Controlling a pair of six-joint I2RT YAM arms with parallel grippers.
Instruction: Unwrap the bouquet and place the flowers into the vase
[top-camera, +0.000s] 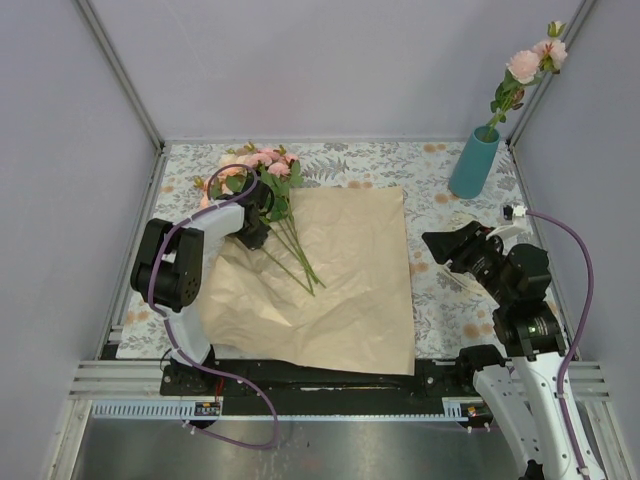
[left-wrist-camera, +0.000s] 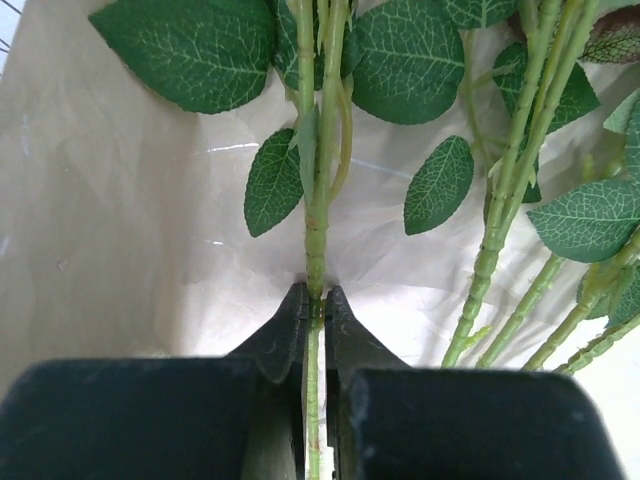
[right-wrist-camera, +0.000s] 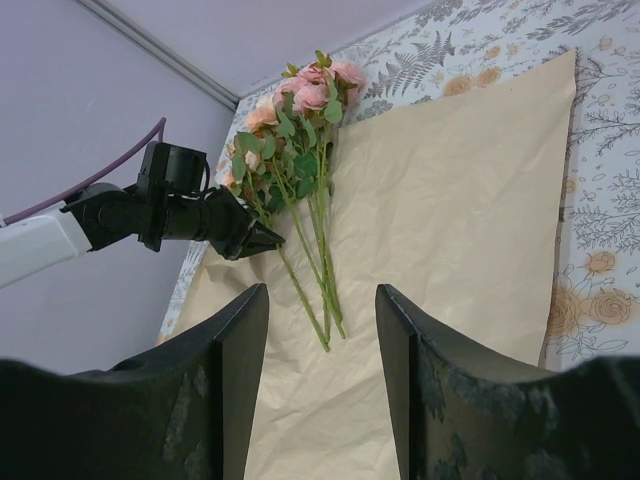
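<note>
From the top view: found the kraft paper (top-camera: 350, 290) opened out flat on the tablecloth (top-camera: 445, 310). Found the flowers (top-camera: 268, 165) lying at its far left corner, with heads past the paper's edge toward the back wall and stems running down onto the sheet. Noted the left gripper (top-camera: 258, 228) low among those stems, just below the heads. Spotted the vase (top-camera: 473, 163) upright at the far right of the tablecloth, off the paper, with one pink rose (top-camera: 527, 65) standing in it. Placed the right gripper (top-camera: 447, 245) over the tablecloth just right of the paper, near the vase.

From the left wrist: saw the left gripper (left-wrist-camera: 314, 300) clenched on a single green stem (left-wrist-camera: 316, 240), pinched between both fingertips, with leaves (left-wrist-camera: 190, 50) beyond. Saw more stems lying free to the right on the paper.

From the right wrist: saw the right gripper (right-wrist-camera: 320, 300) released, fingers (right-wrist-camera: 235, 380) apart, grasping nothing. Made out, farther off, the flowers on the paper and the left gripper at their stems.
</note>
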